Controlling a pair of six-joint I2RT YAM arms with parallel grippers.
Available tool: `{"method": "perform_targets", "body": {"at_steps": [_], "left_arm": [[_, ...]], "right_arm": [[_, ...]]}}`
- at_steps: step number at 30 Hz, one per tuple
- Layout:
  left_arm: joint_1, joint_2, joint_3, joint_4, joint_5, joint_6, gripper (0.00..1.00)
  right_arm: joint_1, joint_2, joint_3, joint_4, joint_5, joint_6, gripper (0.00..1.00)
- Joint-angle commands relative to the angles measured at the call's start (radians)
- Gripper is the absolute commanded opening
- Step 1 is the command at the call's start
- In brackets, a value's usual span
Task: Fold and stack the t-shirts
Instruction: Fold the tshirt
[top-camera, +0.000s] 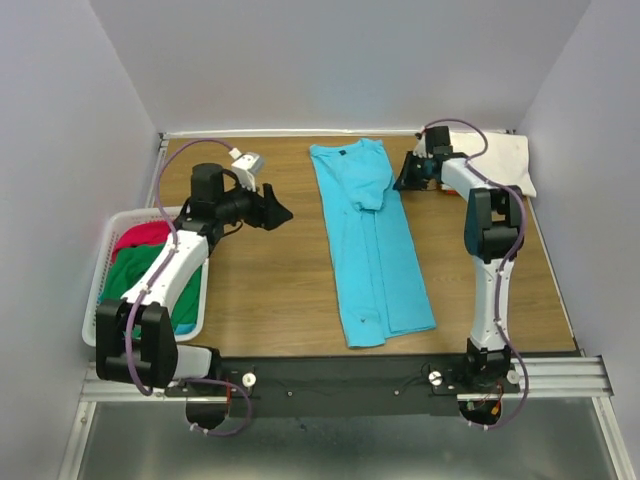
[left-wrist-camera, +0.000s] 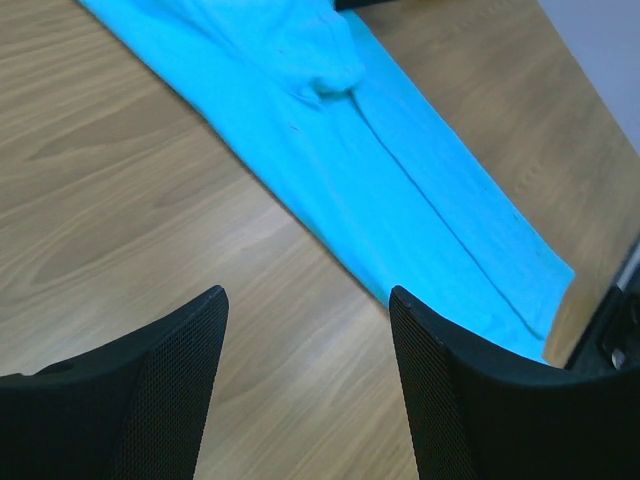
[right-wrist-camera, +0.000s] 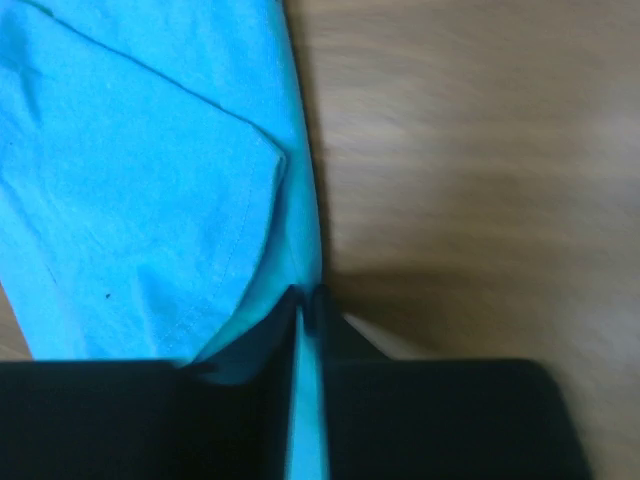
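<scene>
The turquoise t-shirt (top-camera: 372, 240) lies in a long strip at centre frame on the desk (top-camera: 270, 290). The right claw (right-wrist-camera: 308, 302) pinches its upper right edge, while the left claw (top-camera: 280, 213) hovers wide. The crosswise fold seems next and probably needs a matching left grip.

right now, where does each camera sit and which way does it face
top external: above and behind, looking down on the table; left arm and right arm show.
left wrist: on the left arm, facing down past its open left gripper at the turquoise t-shirt.
right wrist: close over the shirt's edge, right gripper shut on it.
shared: all see that shirt.
</scene>
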Motion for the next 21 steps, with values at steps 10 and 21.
{"method": "perform_targets", "body": {"at_steps": [10, 21], "left_arm": [[-0.429, -0.019, -0.005, -0.136, -0.153, 0.137, 0.73], [-0.848, 0.01, -0.028, -0.193, -0.408, 0.053, 0.74]], "right_arm": [[-0.038, -0.448, -0.319, -0.176, -0.085, -0.513, 0.65], [-0.036, -0.917, -0.857, -0.624, -0.542, -1.555, 1.0]]}}
